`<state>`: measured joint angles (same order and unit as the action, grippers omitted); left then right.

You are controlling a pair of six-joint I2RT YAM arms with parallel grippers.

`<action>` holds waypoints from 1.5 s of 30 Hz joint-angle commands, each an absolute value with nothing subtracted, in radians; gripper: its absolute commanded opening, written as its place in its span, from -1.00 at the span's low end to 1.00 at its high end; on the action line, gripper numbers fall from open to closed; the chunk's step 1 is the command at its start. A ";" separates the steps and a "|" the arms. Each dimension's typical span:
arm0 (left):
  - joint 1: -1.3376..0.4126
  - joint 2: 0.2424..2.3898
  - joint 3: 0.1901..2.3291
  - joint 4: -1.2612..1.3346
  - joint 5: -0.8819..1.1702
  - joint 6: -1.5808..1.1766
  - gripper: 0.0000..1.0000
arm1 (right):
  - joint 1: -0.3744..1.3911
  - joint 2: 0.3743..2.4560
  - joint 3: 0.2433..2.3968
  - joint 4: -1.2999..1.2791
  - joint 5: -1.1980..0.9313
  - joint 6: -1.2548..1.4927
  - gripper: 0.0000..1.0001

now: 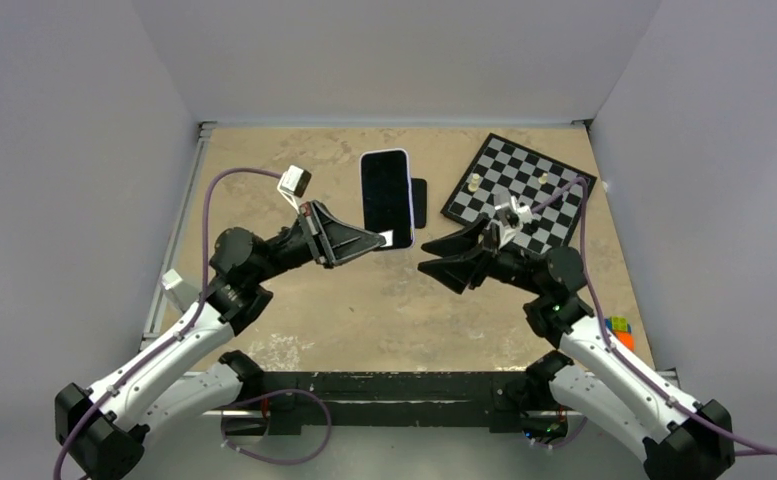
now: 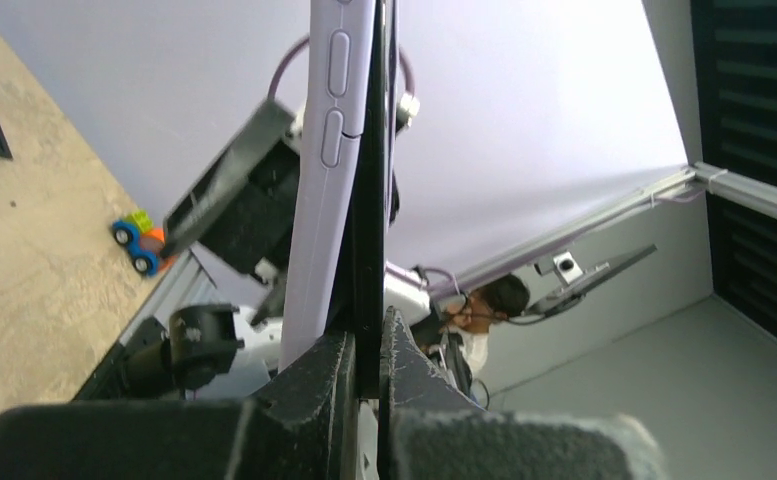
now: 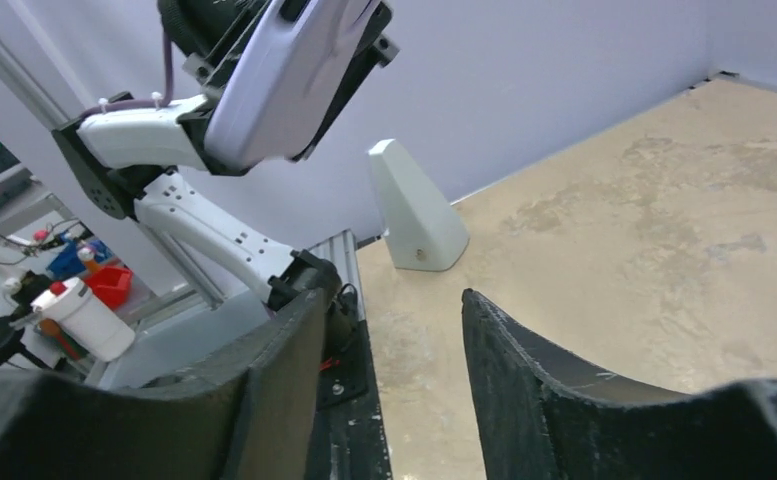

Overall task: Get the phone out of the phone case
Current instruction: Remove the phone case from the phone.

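The phone (image 1: 384,190), a black screen with a pale rim, is held up in the air at the table's middle back. My left gripper (image 1: 392,238) is shut on its near corner. In the left wrist view the fingers (image 2: 414,375) clamp the phone's black edge (image 2: 369,200). The lavender phone case (image 2: 314,200) stands just left of that edge and passes outside the left finger. Its back shows in the right wrist view (image 3: 284,80). My right gripper (image 1: 429,268) is open and empty, just right of and below the phone, with its jaws wide apart (image 3: 389,310).
A second black phone (image 1: 420,203) lies on the table, half hidden behind the held one. A chessboard (image 1: 554,215) with a few pieces sits back right. A white wedge (image 3: 416,210) stands at the left edge. A colourful toy car lies near right.
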<state>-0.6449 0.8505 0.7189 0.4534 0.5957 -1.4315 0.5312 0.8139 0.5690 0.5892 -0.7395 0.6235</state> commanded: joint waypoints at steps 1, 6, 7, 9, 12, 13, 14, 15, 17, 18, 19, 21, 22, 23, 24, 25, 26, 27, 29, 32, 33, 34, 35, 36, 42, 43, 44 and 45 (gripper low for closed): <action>-0.648 0.856 0.671 0.691 0.417 -1.476 -1.00 | 0.606 0.734 0.436 0.843 -0.584 0.773 0.16; -0.649 0.927 0.627 0.836 0.373 -1.579 -1.00 | 0.722 0.799 0.487 0.879 -0.459 0.729 0.22; -0.648 0.936 0.621 0.855 0.366 -1.594 -1.00 | 0.734 0.817 0.505 0.872 -0.425 0.723 0.23; -0.649 0.951 0.612 0.883 0.358 -1.615 -1.00 | 0.748 0.842 0.535 0.843 -0.354 0.716 0.24; -0.651 0.964 0.606 0.903 0.357 -1.631 -1.00 | 0.750 0.867 0.568 0.813 -0.284 0.708 0.22; -0.651 0.966 0.604 0.901 0.355 -1.632 -1.00 | 0.750 0.874 0.581 0.807 -0.269 0.707 0.21; -0.651 0.968 0.602 0.902 0.353 -1.632 -1.00 | 0.750 0.882 0.592 0.801 -0.261 0.704 0.19; -0.652 0.971 0.600 0.903 0.354 -1.635 -1.00 | 0.750 0.892 0.602 0.798 -0.256 0.705 0.16; -0.651 0.984 0.598 0.916 0.357 -1.641 -1.00 | 0.751 0.916 0.621 0.800 -0.259 0.705 0.11; -0.650 0.991 0.598 0.928 0.359 -1.647 -1.00 | 0.751 0.925 0.631 0.798 -0.258 0.706 0.07; -0.651 1.000 0.598 0.943 0.361 -1.654 -1.00 | 0.751 0.935 0.641 0.793 -0.258 0.704 0.04; -0.651 1.014 0.597 0.968 0.364 -1.666 -1.00 | 0.751 0.948 0.654 0.787 -0.249 0.701 -0.02; -0.653 1.017 0.597 0.974 0.366 -1.669 -1.00 | 0.751 0.953 0.656 0.790 -0.246 0.700 -0.06; -0.652 1.019 0.597 0.975 0.368 -1.670 -1.00 | 0.752 0.959 0.663 0.792 -0.247 0.699 -0.13; -0.652 1.019 0.596 0.975 0.367 -1.671 -1.00 | 0.751 0.965 0.669 0.792 -0.247 0.698 -0.18; -0.652 1.018 0.594 0.975 0.367 -1.672 -1.00 | 0.752 0.973 0.675 0.792 -0.248 0.698 -0.24; -0.653 1.017 0.594 0.977 0.365 -1.672 -1.00 | 0.751 0.983 0.680 0.788 -0.248 0.695 -0.31; -0.652 1.016 0.595 0.978 0.366 -1.672 -1.00 | 0.752 0.991 0.683 0.786 -0.247 0.694 -0.39; -0.652 1.014 0.594 0.978 0.366 -1.673 -1.00 | 0.751 1.004 0.688 0.787 -0.255 0.687 -0.52; -0.653 1.010 0.587 0.980 0.359 -1.674 -1.00 | 0.757 1.002 0.664 0.818 -0.265 0.667 -0.47; -0.653 1.009 0.585 0.978 0.356 -1.675 -1.00 | 0.757 1.000 0.650 0.841 -0.275 0.665 -0.40; -0.653 1.009 0.585 0.979 0.357 -1.675 -1.00 | 0.757 1.001 0.641 0.860 -0.289 0.661 -0.35; -0.653 1.009 0.584 0.979 0.358 -1.675 -1.00 | 0.758 1.003 0.639 0.865 -0.302 0.659 -0.33; -0.653 1.009 0.583 0.980 0.358 -1.675 -1.00 | 0.758 1.003 0.638 0.868 -0.312 0.658 -0.32; -0.653 1.001 0.586 0.980 0.358 -1.677 -1.00 | 0.758 1.010 0.637 0.867 -0.340 0.642 -0.23; -0.652 0.998 0.585 0.978 0.358 -1.677 -1.00 | 0.758 1.011 0.634 0.868 -0.346 0.639 -0.22; -0.653 0.997 0.585 0.977 0.358 -1.677 -1.00 | 0.758 1.009 0.628 0.872 -0.348 0.638 -0.20; -0.652 0.996 0.584 0.977 0.358 -1.677 -1.00 | 0.756 1.008 0.622 0.873 -0.348 0.636 -0.18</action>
